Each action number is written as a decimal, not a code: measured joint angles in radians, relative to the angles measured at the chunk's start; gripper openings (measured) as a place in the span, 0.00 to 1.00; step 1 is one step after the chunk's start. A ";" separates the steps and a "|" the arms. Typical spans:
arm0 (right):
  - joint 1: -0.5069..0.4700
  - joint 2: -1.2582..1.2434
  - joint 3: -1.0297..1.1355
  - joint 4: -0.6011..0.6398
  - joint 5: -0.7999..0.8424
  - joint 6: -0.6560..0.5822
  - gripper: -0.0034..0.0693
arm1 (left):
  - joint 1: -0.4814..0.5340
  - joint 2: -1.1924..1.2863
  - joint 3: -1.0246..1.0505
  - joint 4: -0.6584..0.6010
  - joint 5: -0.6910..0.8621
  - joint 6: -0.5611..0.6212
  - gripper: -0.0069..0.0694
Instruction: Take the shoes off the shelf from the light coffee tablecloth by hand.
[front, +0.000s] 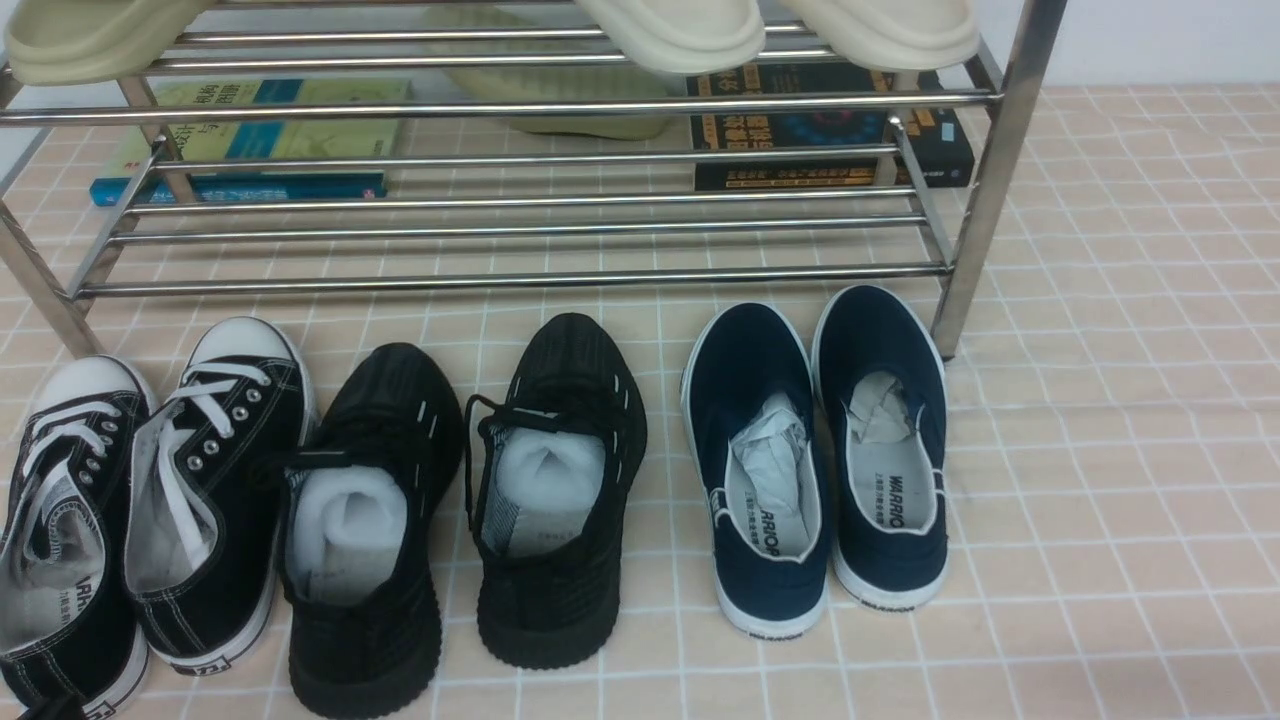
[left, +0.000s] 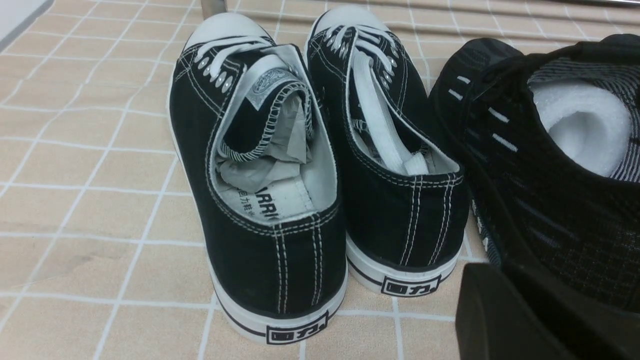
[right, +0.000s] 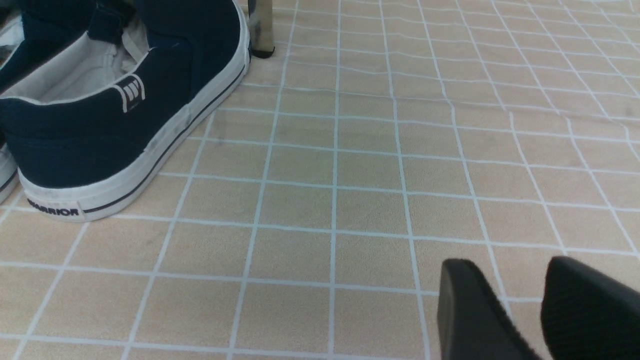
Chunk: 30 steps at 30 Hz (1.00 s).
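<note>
Two black knit shoes (front: 460, 500) lie heel-near at lower centre, toes up-frame — left fingers (left: 525, 310) nearest, their spread unreadable; right fingers (right: 520, 305) narrowly parted.

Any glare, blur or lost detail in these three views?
Front view: glare streaks on the shelf tubes; the shoes lose knit detail in black. Left wrist view: sharp, white stuffing nearly blown out. Right wrist view: even light, right hand softly blurred.
</note>
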 joint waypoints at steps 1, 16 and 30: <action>0.000 0.000 0.000 0.000 0.000 0.000 0.38 | 0.000 0.000 0.000 0.000 0.000 0.000 0.16; 0.000 0.000 0.000 0.000 0.000 0.000 0.38 | 0.000 0.000 0.000 0.001 0.000 -0.004 0.18; 0.000 0.000 0.000 0.000 0.000 0.000 0.38 | 0.000 0.000 0.000 0.002 0.000 -0.004 0.20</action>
